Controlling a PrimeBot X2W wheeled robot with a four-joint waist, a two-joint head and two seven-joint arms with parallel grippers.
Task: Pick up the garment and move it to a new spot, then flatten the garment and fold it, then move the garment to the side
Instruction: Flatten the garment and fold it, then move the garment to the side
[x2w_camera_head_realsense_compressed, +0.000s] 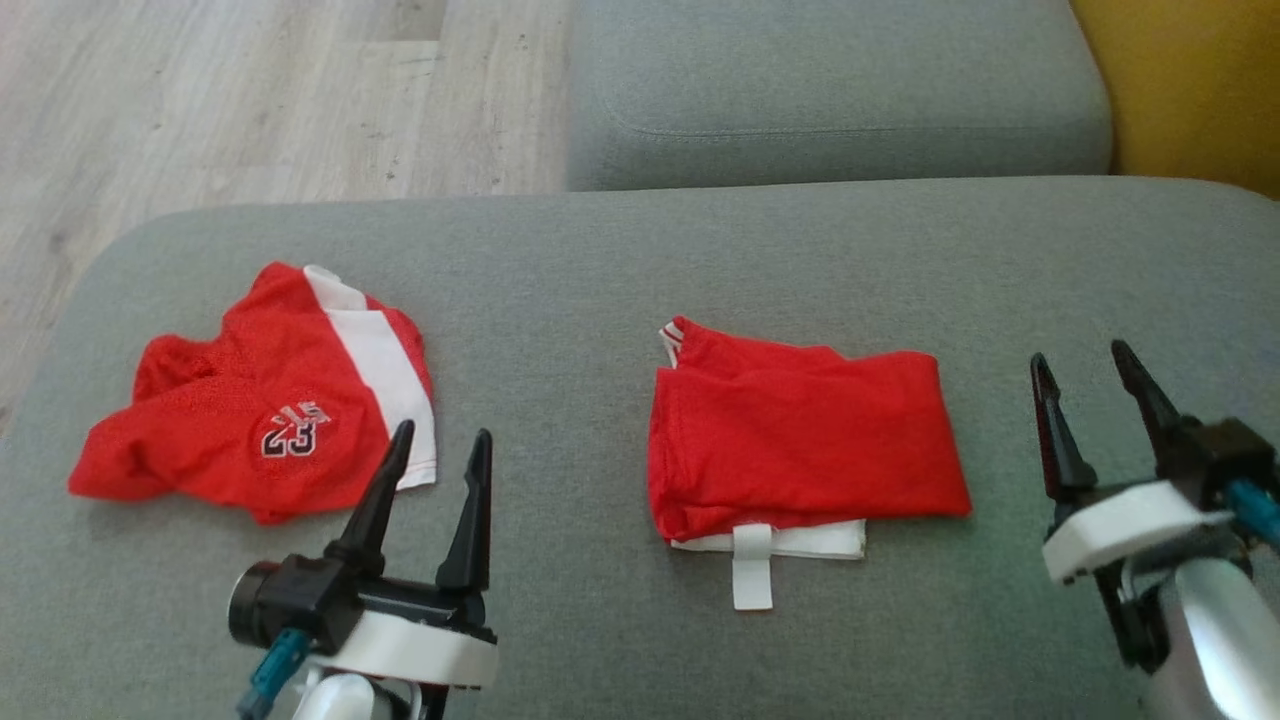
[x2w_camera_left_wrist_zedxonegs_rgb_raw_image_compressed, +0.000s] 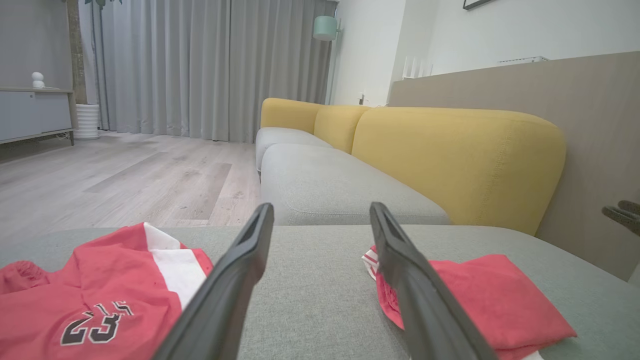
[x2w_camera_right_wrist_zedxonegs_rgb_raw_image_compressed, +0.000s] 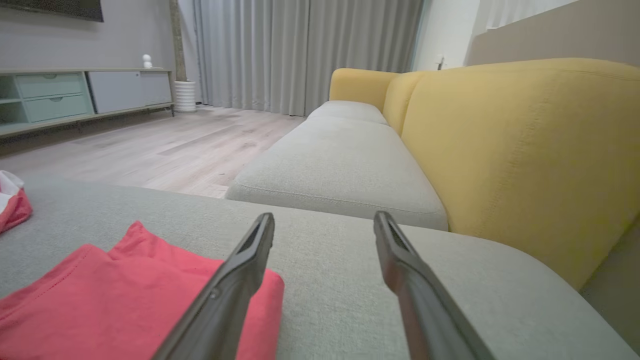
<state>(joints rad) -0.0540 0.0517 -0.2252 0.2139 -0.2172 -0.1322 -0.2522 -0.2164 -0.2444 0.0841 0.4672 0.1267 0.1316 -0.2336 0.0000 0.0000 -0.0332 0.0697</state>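
A red garment (x2w_camera_head_realsense_compressed: 800, 440) lies folded into a rectangle at the middle of the grey cushion (x2w_camera_head_realsense_compressed: 620, 260), a white hem and tab poking out at its near edge. The same folded garment (x2w_camera_left_wrist_zedxonegs_rgb_raw_image_compressed: 480, 300) lies to the right of my left fingers, and the red garment (x2w_camera_right_wrist_zedxonegs_rgb_raw_image_compressed: 115, 305) lies left of my right fingers. My left gripper (x2w_camera_head_realsense_compressed: 443, 444) is open at the lower left, between the two red pieces, holding nothing. My right gripper (x2w_camera_head_realsense_compressed: 1088, 362) is open at the right, just past the folded garment's right edge, empty.
A crumpled red and white jersey (x2w_camera_head_realsense_compressed: 270, 400) with the number 23 lies at the cushion's left end. A second grey seat cushion (x2w_camera_head_realsense_compressed: 830, 90) lies beyond, with the yellow sofa back (x2w_camera_left_wrist_zedxonegs_rgb_raw_image_compressed: 460, 160) on the right. Wooden floor (x2w_camera_head_realsense_compressed: 250, 90) runs along the left.
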